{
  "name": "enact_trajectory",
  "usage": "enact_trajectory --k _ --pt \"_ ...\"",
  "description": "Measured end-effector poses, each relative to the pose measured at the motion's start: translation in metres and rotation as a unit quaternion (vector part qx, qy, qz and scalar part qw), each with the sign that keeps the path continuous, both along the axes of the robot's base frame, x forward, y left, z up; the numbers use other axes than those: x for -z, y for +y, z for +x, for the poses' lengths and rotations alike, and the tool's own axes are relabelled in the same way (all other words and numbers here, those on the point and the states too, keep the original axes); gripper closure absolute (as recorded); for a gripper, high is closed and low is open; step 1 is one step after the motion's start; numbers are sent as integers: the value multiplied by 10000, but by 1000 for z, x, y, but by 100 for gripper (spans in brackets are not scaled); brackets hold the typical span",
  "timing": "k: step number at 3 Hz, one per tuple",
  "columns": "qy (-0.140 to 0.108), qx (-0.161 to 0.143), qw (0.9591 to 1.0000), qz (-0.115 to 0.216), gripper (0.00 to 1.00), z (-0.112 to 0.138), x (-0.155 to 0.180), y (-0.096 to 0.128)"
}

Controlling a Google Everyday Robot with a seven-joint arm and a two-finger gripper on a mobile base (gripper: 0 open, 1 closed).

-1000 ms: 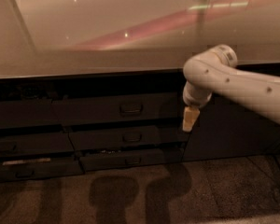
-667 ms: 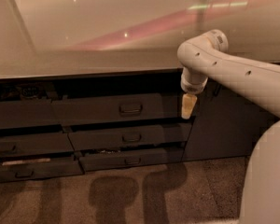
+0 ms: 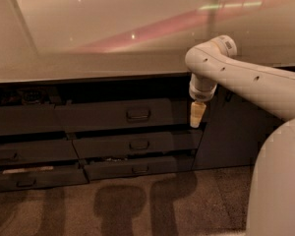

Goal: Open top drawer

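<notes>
The cream-tipped gripper [image 3: 197,115] hangs pointing downward from the white arm [image 3: 246,77]; I can't tell whether it is open or closed. It is at the right end of the wide dark grey top drawer [image 3: 98,116], right of the small loop handle [image 3: 138,114], under the pale glossy countertop [image 3: 88,58].

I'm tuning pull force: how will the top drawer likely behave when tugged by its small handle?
The top drawer is the widest here, so probably heaviest. Its flat front looks rigid, likely sliding straight. The small loop handle offers little grip; the gripper, hanging by the drawer's right end, might slip.
</notes>
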State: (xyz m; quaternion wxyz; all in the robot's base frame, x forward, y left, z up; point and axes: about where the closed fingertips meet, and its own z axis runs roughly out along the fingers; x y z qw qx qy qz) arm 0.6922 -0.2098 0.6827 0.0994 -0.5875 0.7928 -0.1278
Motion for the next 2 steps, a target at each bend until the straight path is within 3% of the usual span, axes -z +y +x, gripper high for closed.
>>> enact_trajectory --k 1,2 --pt "172 -58 9998 104 0 5 30 -9" --pt "190 -247 9991 294 0 3 49 -12"
